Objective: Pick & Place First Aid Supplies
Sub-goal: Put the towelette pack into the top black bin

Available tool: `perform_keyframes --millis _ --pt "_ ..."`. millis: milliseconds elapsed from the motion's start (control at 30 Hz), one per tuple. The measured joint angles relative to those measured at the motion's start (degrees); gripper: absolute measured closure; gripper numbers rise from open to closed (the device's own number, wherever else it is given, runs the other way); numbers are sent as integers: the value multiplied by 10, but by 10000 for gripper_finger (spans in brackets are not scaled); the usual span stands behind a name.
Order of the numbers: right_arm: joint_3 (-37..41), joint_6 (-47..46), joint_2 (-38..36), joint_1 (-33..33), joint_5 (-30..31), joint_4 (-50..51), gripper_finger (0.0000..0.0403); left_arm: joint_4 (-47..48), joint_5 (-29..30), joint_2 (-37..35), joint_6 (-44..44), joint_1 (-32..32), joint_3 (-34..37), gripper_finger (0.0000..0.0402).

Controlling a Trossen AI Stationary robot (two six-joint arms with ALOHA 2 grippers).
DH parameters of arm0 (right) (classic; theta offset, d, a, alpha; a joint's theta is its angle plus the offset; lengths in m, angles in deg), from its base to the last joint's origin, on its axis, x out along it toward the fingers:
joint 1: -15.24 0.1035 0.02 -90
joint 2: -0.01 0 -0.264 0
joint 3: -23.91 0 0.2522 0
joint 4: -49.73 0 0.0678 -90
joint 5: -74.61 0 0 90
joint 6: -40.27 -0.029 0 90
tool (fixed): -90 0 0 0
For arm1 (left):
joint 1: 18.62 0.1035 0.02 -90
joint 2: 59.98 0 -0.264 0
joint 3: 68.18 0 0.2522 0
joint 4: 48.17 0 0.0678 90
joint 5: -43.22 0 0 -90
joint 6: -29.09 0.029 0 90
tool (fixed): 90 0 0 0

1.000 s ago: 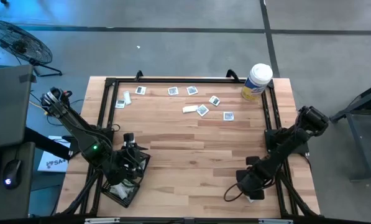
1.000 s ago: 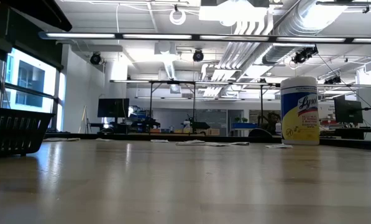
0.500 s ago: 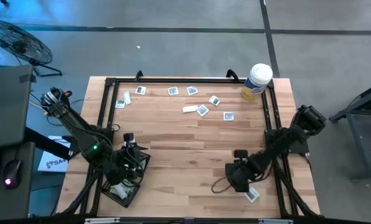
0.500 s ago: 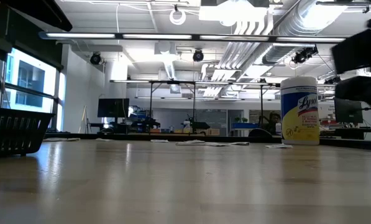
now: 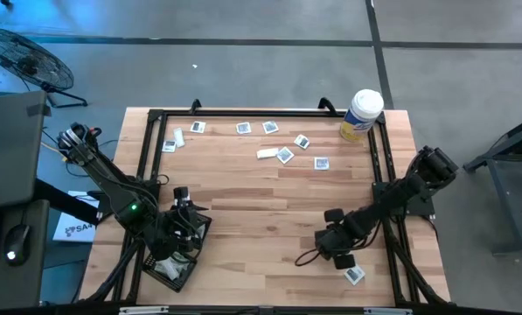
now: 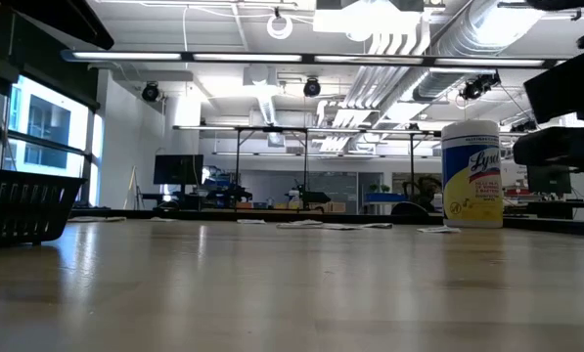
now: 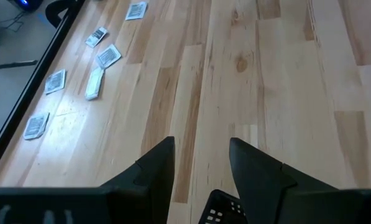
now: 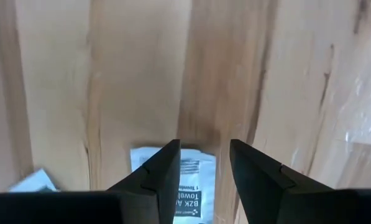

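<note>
packets (image 5: 284, 155): 11 | canister (image 5: 361, 115): 1 | mesh tray (image 5: 180, 262): 1

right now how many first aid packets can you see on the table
11. Nine packets lie scattered along the far side, and two lie near the near right corner. More may be hidden in the black tray.

Wooden table (image 5: 261, 219) carries packets (image 5: 284, 155), canister (image 5: 360, 115), tray (image 5: 177, 254).

An open lab or workshop: bare ceiling ducts (image 6: 487, 29), strip lights (image 6: 272, 57), far monitors (image 6: 178, 169), concrete floor (image 5: 243, 70) around the wooden table (image 5: 269, 210).
</note>
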Motion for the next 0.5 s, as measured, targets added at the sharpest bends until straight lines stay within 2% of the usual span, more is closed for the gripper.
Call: perform_keyframes --millis 500 --pt "0 65 1 -2 -22 22 270 0 0 0 0 0 0 252"
